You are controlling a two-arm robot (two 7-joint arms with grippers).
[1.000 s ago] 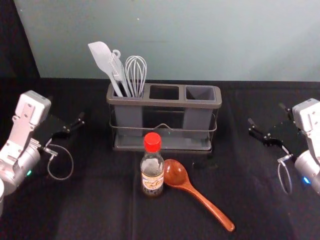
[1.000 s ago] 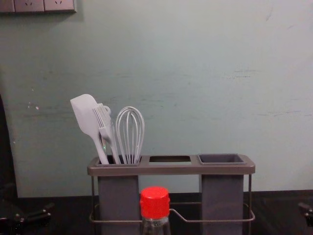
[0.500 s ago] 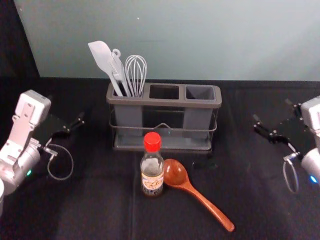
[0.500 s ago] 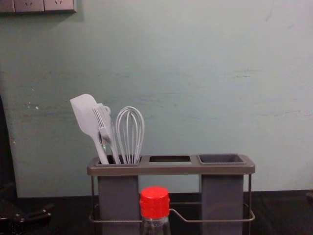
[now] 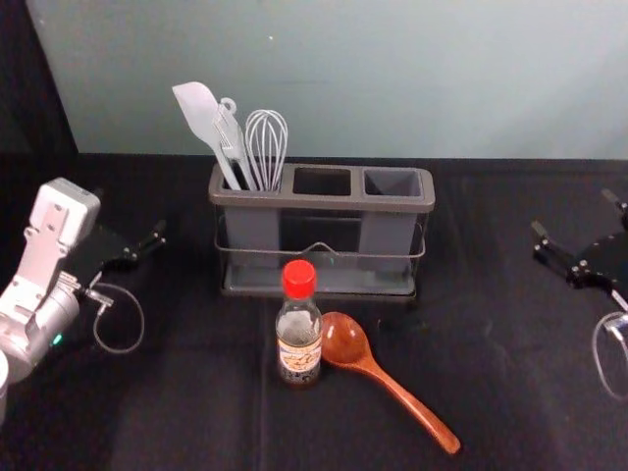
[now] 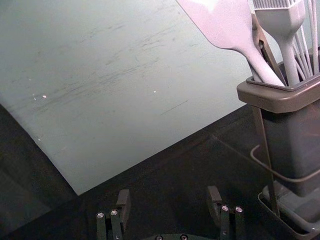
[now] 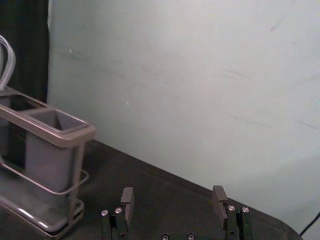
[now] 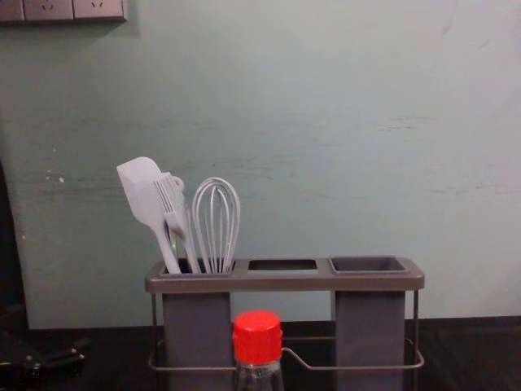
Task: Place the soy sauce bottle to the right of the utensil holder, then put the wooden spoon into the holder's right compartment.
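Nearest us we log the wooden spoon [image 5: 378, 374], lying on the black cloth [image 5: 177, 412] with its handle running out toward our near right. Its bowl is just beside the soy sauce bottle [image 5: 299, 343], on the bottle's right; whether the two touch we cannot tell. The bottle stands upright under its red cap [image 5: 299, 279], in front of the utensil holder [image 5: 324, 200] and a little left of the holder's middle.

Farther out, on either side, we note both pincers. The left gripper [image 5: 130, 216] is at the left of the head view, apart from the holder; its wrist view gives the fingers spread wide, with nothing between them. The right gripper [image 5: 573, 212] is at the right edge of the head view, well apart from bottle and spoon — fingers likewise spread wide in its wrist view, holding nothing.

Behind the bottle we record the holder, standing on its base tray [image 5: 319, 283] with a wire rail [image 5: 383, 257] across the front. Its left compartment [image 5: 252, 231] carries a spatula [image 5: 201, 116], a brush [image 5: 233, 137] and a whisk [image 5: 267, 142], all heads up, the spatula leaning left. Next come the middle opening [image 5: 322, 181] and the right compartment [image 5: 385, 231].

Farthest, we see the pale green wall [image 5: 471, 78] — with a socket panel [image 8: 49, 8] at the chest view's upper left.
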